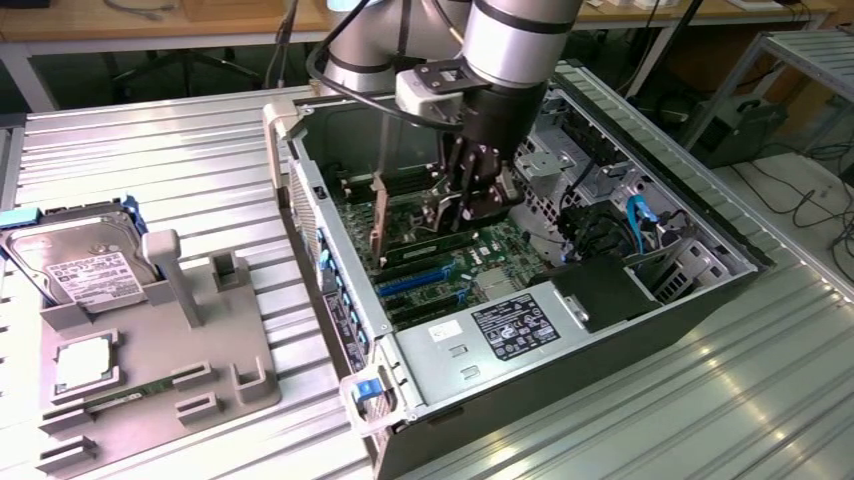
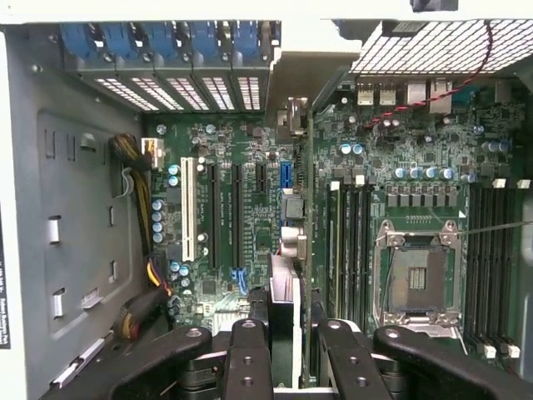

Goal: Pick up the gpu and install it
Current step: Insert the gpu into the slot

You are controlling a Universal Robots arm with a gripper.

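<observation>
Ribbed metal tabletop point(image 1: 694, 400) is carrying an open computer case point(image 1: 667, 300) lying on its side, with wooden benches and cables showing in the background. At the exterior view's left, a grey holder tray point(image 1: 200, 380) is sitting with a silver hard drive point(image 1: 80, 265) standing in it and a memory stick point(image 1: 134, 392) lying in a slot.

A robot arm point(image 1: 514, 40) is reaching down into the case. Its gripper point(image 1: 467, 205) is hanging just above the green motherboard point(image 1: 507, 250), and its dark fingers point(image 2: 250, 358) are clamped on the graphics card point(image 1: 379, 222), which is standing on edge inside the case. In the wrist view the card point(image 2: 306, 200) is appearing edge-on as a thin upright line running away from the fingers, over the motherboard point(image 2: 241, 142), just beside the blue slot point(image 2: 286, 175) and near the black expansion slots point(image 2: 237, 217). The empty processor socket point(image 2: 416, 275) is sitting on the far side of the card.

The work seems to be in the install step: the card is already picked up and brought into the case. Whether its edge is already touching a slot cannot be told. Judging from this, seating it is calling for exact alignment along the slot and a straight, even push down, with the bracket end meeting the rear openings point(image 2: 166, 87).
</observation>
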